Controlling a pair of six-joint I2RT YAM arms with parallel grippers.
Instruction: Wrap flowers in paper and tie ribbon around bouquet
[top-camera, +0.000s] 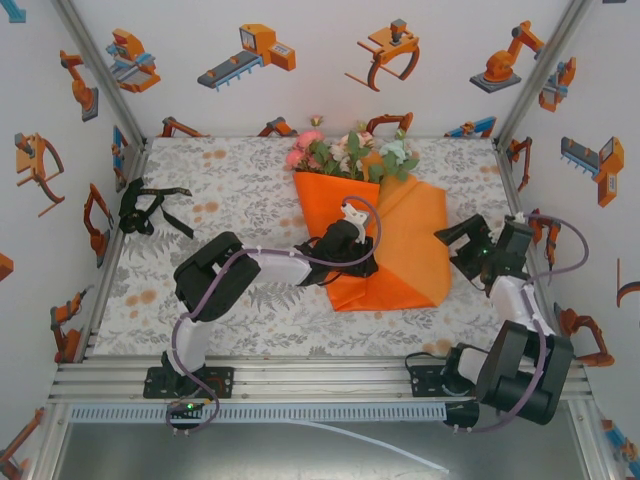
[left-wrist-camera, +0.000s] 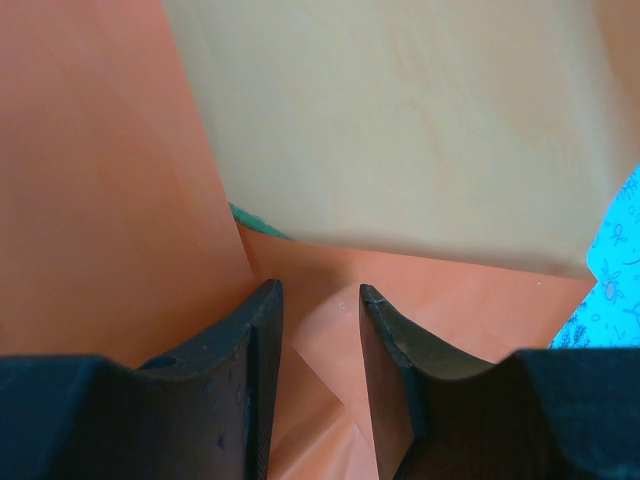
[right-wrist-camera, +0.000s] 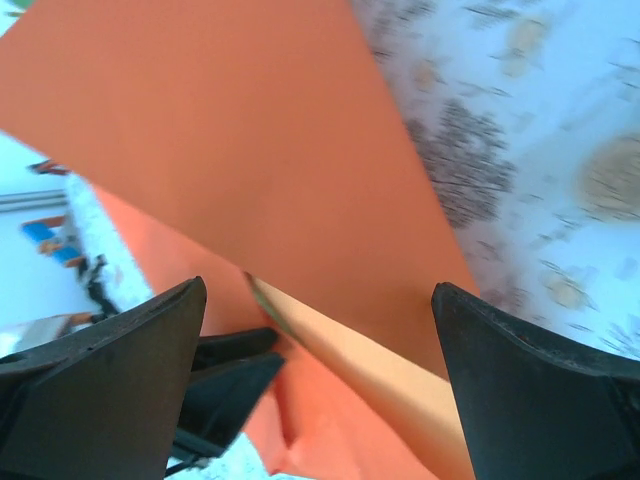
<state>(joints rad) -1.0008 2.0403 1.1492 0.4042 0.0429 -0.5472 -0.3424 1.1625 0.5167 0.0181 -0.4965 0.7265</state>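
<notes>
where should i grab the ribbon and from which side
Probably by one of the loose tails that stick out to the right of the ribbon's black bunch, not by the tangle itself. Come down from above with the jaws across the strip. It lies low on the tablecloth, close to the left wall, so a sideways approach looks cramped.

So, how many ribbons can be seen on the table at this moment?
1. The black ribbon lies bunched near the left edge of the table, apart from the orange paper. Another could be hidden under the paper.
</notes>
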